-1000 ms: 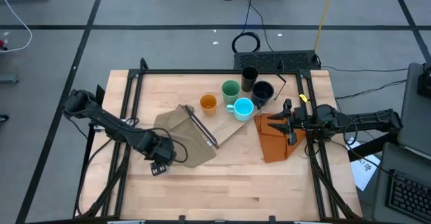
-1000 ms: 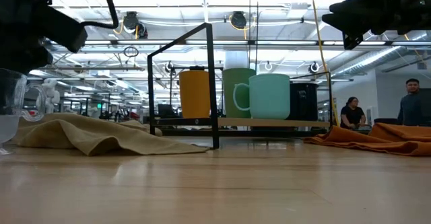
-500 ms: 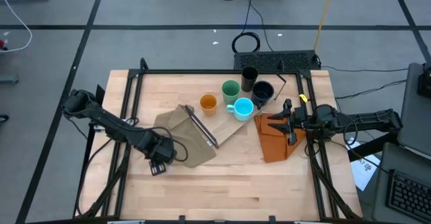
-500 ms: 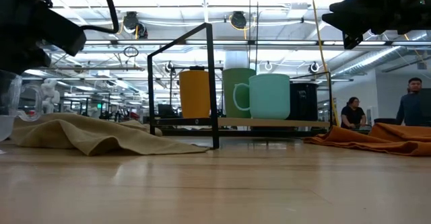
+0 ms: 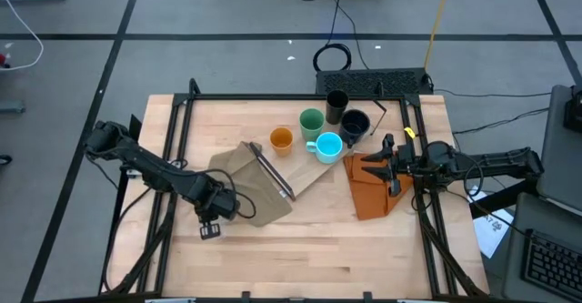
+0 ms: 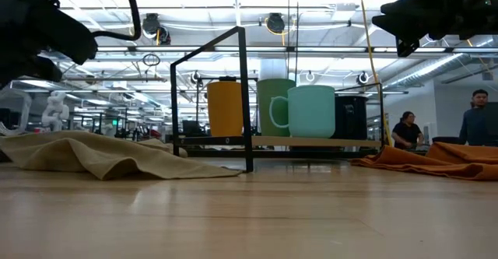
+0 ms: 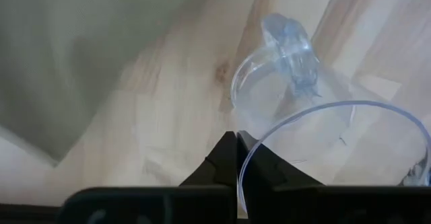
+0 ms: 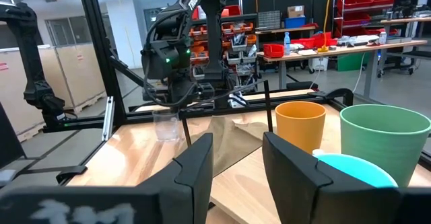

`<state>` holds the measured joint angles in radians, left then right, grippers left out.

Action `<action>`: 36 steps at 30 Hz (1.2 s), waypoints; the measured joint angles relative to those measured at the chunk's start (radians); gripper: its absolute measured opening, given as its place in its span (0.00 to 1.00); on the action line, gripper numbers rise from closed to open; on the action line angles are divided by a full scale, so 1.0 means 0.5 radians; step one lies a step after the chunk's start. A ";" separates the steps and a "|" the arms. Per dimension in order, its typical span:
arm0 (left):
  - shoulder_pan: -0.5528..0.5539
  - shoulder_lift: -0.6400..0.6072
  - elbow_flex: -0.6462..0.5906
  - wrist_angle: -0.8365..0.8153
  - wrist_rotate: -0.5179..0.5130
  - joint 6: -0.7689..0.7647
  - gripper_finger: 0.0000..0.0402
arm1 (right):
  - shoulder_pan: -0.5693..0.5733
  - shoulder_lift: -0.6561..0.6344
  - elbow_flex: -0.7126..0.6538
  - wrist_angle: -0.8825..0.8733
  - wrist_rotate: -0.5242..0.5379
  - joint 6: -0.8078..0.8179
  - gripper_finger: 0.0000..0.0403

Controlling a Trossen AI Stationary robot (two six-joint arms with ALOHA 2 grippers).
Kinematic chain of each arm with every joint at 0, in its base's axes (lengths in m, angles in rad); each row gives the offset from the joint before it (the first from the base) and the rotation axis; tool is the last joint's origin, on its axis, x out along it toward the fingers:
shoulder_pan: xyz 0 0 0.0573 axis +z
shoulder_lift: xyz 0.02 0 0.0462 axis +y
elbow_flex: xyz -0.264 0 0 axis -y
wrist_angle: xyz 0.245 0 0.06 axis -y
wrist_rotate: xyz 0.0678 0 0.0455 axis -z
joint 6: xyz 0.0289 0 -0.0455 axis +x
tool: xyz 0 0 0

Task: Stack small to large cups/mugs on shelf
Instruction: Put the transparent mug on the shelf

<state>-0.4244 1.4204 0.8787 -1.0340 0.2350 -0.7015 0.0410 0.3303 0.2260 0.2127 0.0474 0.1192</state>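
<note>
Jaws of the left gripper (image 7: 236,158) pinch the rim of the tiny clear plastic cup (image 7: 296,116), still on the wooden surface (image 5: 318,248) at its near left, presumably for carrying to the pale plywood shelf (image 5: 309,177) holding the other cups. The right gripper (image 8: 237,158) waits at far right, jaws apart.

Clear cup (image 7: 296,109) rim cut by frame edge; black tumbler (image 6: 354,117) mostly hidden.
</note>
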 joint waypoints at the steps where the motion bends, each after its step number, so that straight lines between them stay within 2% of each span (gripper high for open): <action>1: 0.001 0.000 0.000 0.000 0.004 0.017 0.01 | 0.000 0.001 0.000 0.000 0.000 0.000 0.30; 9: 0.023 0.000 0.020 -0.049 0.097 0.124 0.01 | 0.000 0.000 0.000 -0.008 0.000 -0.005 0.30; 15: 0.025 -0.001 0.208 -0.228 0.071 0.185 0.00 | 0.000 0.001 0.000 -0.015 0.000 -0.007 0.30; 21: 0.055 0.000 0.593 -0.647 -0.147 0.216 0.00 | 0.000 0.000 0.000 -0.016 0.000 -0.007 0.30; 28: 0.144 -0.001 1.139 -1.077 -0.592 0.313 0.00 | 0.000 0.001 0.000 -0.015 0.000 -0.007 0.30; 33: 0.245 0.000 1.418 -1.070 -0.877 0.569 0.00 | 0.000 0.000 0.000 -0.015 0.000 -0.007 0.30; 36: 0.329 0.005 1.515 -1.069 -0.964 0.753 0.00 | 0.001 0.000 0.000 -0.013 0.000 -0.004 0.30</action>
<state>-0.2597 1.4227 1.6361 -1.5683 -0.2470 -0.3249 0.0414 0.3303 0.2260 0.2063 0.0475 0.1173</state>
